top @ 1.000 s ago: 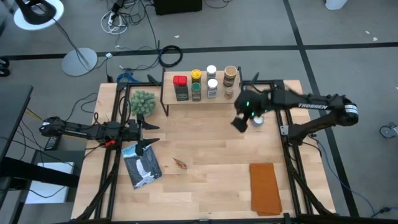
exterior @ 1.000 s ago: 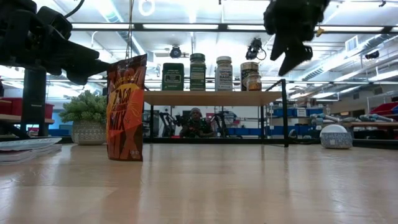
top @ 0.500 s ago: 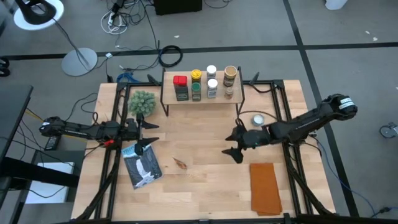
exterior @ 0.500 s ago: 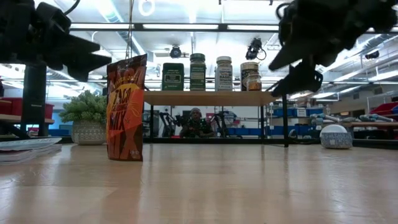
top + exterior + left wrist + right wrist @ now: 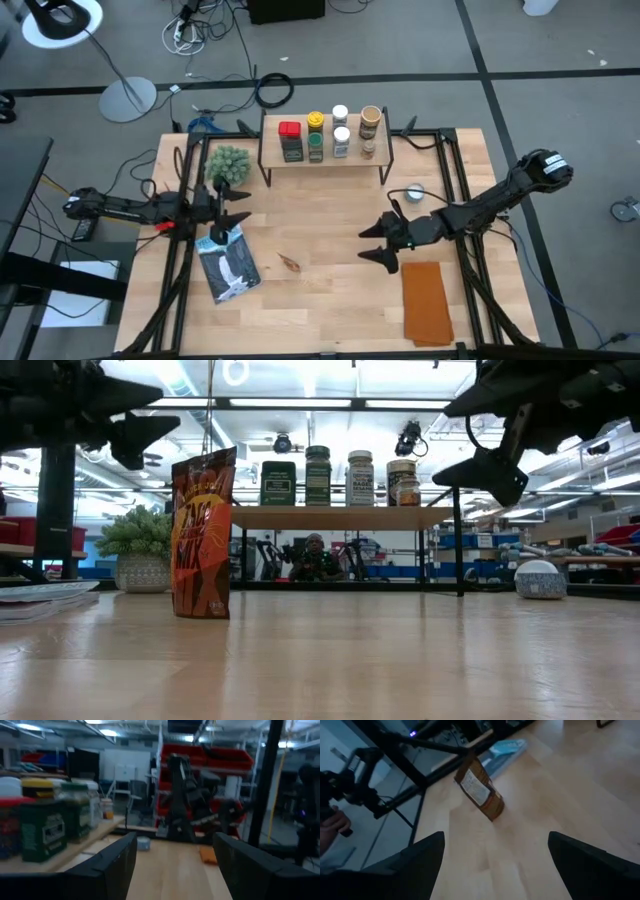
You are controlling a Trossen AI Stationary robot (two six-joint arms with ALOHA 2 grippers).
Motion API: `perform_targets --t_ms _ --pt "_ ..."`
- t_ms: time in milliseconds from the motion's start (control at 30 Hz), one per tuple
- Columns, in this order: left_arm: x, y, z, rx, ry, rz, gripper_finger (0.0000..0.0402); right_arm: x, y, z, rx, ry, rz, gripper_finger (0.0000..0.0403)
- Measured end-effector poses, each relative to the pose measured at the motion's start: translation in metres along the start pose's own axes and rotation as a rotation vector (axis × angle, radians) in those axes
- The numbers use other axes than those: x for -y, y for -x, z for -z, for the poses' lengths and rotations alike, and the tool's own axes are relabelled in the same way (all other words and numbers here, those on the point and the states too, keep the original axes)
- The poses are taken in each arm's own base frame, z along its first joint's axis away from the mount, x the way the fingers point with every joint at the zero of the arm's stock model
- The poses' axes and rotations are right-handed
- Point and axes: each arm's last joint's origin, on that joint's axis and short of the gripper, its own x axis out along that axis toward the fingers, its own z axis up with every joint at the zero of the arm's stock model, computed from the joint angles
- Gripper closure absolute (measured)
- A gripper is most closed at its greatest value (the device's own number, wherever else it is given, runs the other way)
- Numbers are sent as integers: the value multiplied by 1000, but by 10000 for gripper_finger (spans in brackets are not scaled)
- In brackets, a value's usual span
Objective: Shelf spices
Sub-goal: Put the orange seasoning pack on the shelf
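Near the frame's centre, the right gripper [image 5: 381, 243] hangs over bare table with fingers spread wide and empty, just left of an orange cloth [image 5: 427, 302]. At left, the left gripper [image 5: 232, 206] hovers spread and empty by a pouch [image 5: 203, 533]. Farther back, at upper centre, the spices [image 5: 330, 133] stand on the shelf [image 5: 325, 157].
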Motion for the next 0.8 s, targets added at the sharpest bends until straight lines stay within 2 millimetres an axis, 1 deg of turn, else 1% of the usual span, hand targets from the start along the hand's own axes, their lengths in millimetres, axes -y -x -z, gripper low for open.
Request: perform_targets --t_ms 167,267,333,500,633,800 --pt "0 0 -5 50 22 -3 135 -4 0 -5 51 -12 -37 49" --pt "0 0 -9 88 86 -14 135 -4 0 -6 60 -1 -44 49" --pt "0 0 -10 81 102 -17 135 -4 0 -6 57 18 -41 49" --pt "2 -3 -30 65 83 1 149 0 0 -2 40 42 21 49" --pt "6 -8 -42 -44 72 40 167 2 1 4 3 79 80 49" --pt "12 -21 -49 -212 94 73 182 2 4 12 -16 121 155 49"
